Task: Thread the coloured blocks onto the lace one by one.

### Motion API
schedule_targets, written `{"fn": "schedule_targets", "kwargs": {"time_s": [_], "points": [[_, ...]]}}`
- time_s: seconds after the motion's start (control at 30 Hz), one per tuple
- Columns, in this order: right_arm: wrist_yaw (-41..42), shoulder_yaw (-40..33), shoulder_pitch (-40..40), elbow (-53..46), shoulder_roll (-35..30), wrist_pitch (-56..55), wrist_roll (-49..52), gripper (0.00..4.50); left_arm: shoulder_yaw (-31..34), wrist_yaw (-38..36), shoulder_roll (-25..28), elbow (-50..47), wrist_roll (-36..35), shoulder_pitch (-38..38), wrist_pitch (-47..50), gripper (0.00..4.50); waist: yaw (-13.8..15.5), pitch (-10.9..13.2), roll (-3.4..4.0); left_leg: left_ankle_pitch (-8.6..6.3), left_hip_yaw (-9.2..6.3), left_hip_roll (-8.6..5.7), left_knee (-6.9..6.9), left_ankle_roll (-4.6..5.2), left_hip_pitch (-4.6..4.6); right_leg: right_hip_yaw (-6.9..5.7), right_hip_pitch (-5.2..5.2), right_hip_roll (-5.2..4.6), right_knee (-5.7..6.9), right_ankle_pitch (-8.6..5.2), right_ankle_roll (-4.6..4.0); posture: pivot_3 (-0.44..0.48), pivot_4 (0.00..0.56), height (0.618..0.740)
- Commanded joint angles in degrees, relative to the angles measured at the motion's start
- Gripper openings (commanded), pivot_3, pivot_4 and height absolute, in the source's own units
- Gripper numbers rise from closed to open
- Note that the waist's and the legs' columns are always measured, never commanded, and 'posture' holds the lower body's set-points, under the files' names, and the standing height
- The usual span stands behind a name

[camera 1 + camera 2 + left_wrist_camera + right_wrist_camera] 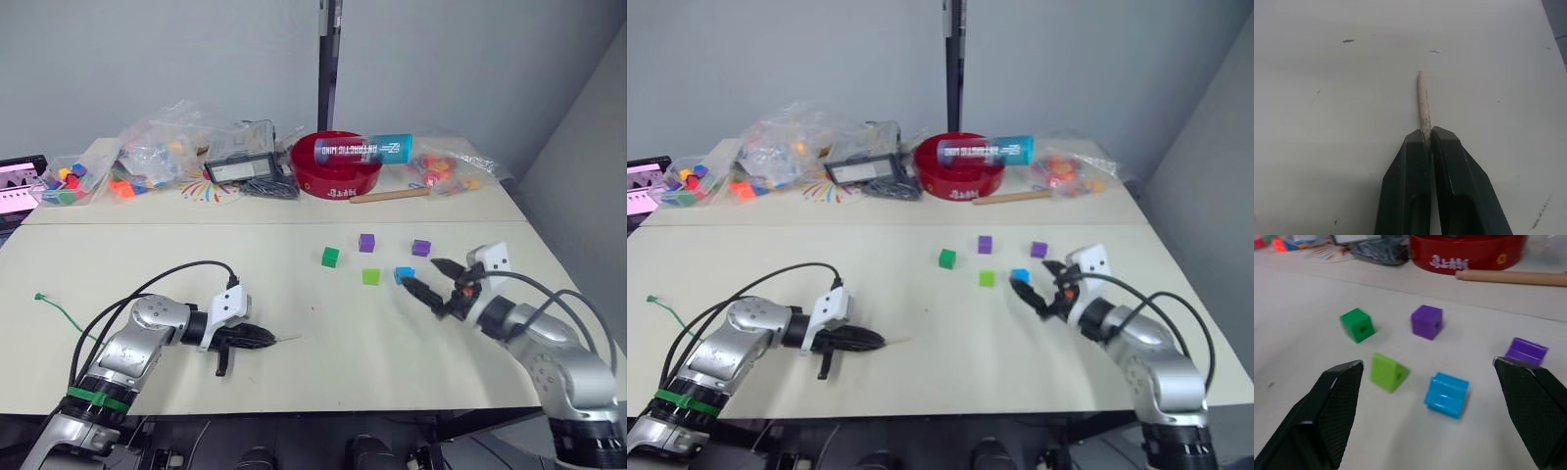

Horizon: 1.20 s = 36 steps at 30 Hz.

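Left end effector [1428, 139] is clamped on the lace [67, 315], whose pale stiff tip [1423, 100] juts straight out beyond its fingers, low over the surface [294, 372] and pointing toward the robot's right. Right end effector [1430, 367] gapes wide just short of the blue block [1446, 394].

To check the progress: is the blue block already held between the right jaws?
No, the right gripper is open and the blue block lies free on the table.
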Motion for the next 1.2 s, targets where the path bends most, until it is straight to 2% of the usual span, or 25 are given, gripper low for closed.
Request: {"fn": "schedule_targets", "kwargs": {"time_s": [0.03,0.13,0.47,0.93,1.2], "points": [[-8.77,-0.09,-4.19,3.03,3.11,-1.69,-5.4,4.5,1.87,0.26,0.72,-3.63,-2.07,0.13,1.43,0.05,-0.02,0.0,0.0,0.0,-0.01,0.0,0.0,0.0,0.0,0.0,0.0,0.0,0.0,0.0,0.0,0.0,0.15,0.731],[-16.76,0.14,-8.54,6.67,7.03,-0.94,-9.57,4.5,2.35,0.58,1.12,-5.36,-2.74,0.52,2.44,0.05,-0.31,0.0,0.0,0.0,0.01,-0.01,0.0,0.0,0.0,0.02,-0.02,-0.01,0.01,0.01,-0.01,0.0,0.15,0.731],[-25.63,-0.1,-17.62,18.16,12.91,-1.33,-14.64,4.5,2.94,0.84,1.97,-7.48,-3.27,0.57,3.44,0.05,-0.26,0.02,0.04,0.0,-0.01,-0.01,0.0,0.0,-0.01,0.01,-0.06,-0.01,0.1,0.01,-0.02,0.0,0.15,0.731],[-24.18,-0.02,-18.69,20.68,12.77,-1.52,-15.03,4.5,3.66,1.67,2.32,-9.44,-3.44,2.22,3.79,0.05,-0.51,0.03,0.05,0.0,-0.01,0.01,-0.01,0.0,-0.01,0.01,-0.07,0.0,0.1,0.01,-0.02,0.0,0.15,0.731],[-23.25,-1.42,-16.2,15.08,12.08,1.32,-13.83,4.5,3.78,1.88,2.81,-10.42,-3.99,3.17,4.22,0.05,-0.46,0.03,0.06,0.0,-0.01,0.01,-0.01,0.01,-0.02,0.01,-0.07,0.0,0.09,0.01,-0.02,0.0,0.15,0.731]]}}
